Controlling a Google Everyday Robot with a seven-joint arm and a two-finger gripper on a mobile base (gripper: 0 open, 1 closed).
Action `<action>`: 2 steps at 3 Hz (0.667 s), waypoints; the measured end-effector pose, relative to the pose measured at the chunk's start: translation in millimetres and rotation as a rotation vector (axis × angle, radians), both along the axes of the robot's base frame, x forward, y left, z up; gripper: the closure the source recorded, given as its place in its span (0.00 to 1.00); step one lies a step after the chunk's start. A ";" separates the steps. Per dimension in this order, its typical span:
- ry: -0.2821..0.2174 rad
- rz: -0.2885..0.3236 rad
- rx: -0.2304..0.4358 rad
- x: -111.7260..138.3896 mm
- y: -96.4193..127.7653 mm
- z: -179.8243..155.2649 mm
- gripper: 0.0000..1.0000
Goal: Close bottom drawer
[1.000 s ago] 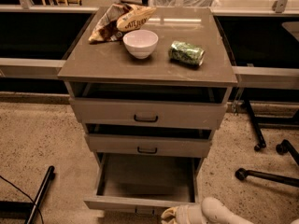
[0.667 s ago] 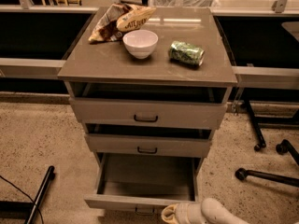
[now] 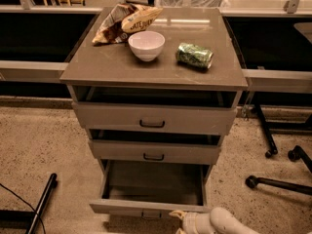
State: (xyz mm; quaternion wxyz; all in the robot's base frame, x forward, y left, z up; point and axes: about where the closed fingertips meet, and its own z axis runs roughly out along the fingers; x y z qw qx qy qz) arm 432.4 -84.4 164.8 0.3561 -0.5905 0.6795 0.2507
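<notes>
The bottom drawer (image 3: 146, 207) is the lowest of three grey-taupe drawers in the cabinet. It is pulled far out and its inside looks empty. Its flat front has a small dark centre handle (image 3: 150, 213). My gripper (image 3: 181, 220) is at the bottom edge of the view, just right of that handle and close against the drawer front. The white arm runs off toward the lower right. The middle drawer (image 3: 154, 151) and top drawer (image 3: 152, 118) each stand a little way out.
On the cabinet top (image 3: 97, 67) are a white bowl (image 3: 146, 45), a green can on its side (image 3: 194, 55) and a snack bag (image 3: 126, 21). Chair bases with castors (image 3: 273, 179) stand on the floor at right. A black bar (image 3: 41, 204) lies lower left.
The gripper and arm have shifted slightly toward the cabinet at the bottom drawer's front. The drawer itself is a little further in than before.
</notes>
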 end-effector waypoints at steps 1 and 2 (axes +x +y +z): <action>0.000 0.000 0.000 0.0 0.0 0.0 0.00; 0.000 0.000 0.000 -0.1 0.1 0.0 0.00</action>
